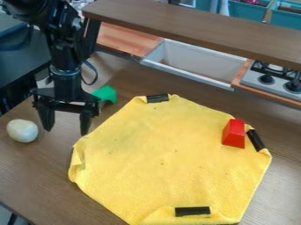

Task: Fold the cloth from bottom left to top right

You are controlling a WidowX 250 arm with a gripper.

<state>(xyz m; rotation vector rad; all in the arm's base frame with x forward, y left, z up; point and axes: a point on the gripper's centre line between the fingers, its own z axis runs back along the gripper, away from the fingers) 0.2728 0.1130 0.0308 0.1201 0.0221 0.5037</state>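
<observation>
The gripper (66, 125) hangs at the left over the brown table, its two fingers spread wide apart with nothing between them. To its right lies the yellow cloth (159, 158), mostly flat, with its corners turned in so that its outline has several sides. The right fingertip is close to the cloth's upper left edge; whether they touch, I cannot tell. Black strips lie on the cloth at the top (157, 98), right (255, 140) and bottom (192, 211). A red block (234, 133) rests on the cloth near its right edge.
A white round object (22, 130) sits left of the gripper. Behind the gripper is a green object (106, 94). Along the back stand a sink (191, 61), a stove (273, 79) and a raised brown shelf (194, 28). The table's front edge runs at the lower left.
</observation>
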